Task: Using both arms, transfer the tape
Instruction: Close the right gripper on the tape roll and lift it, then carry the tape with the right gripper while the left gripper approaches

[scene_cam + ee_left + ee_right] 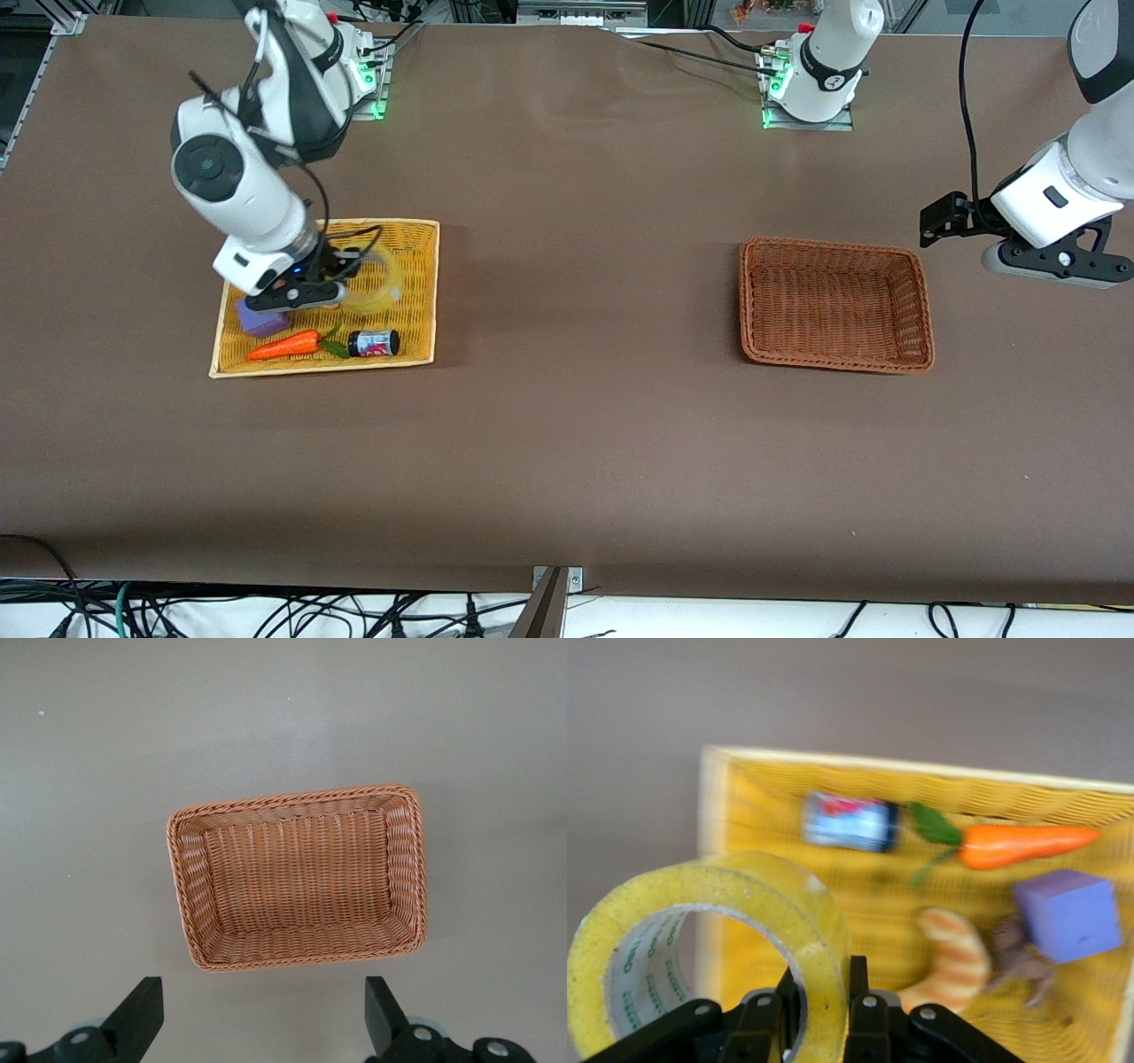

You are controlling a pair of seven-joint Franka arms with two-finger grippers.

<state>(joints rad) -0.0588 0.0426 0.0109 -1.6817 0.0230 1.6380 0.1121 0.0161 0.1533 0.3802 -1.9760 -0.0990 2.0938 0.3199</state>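
- Nearest the camera we see a carrot (pixel 283 345) and a small jar (pixel 373 342) in the yellow tray (pixel 416 292), just below our right gripper (pixel 310 291).
- Our right gripper hangs over that tray, its fingers pinched on the wall of the tape (pixel 700 939).
- A purple block (pixel 1068 915) and croissant toy (pixel 953 958) lie under it.
- Our left gripper (pixel 266 1019) waits spread wide, beside and above the brown basket (pixel 917 292).

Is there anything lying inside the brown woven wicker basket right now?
No, the brown woven wicker basket shows only its bare woven floor in the left wrist view.
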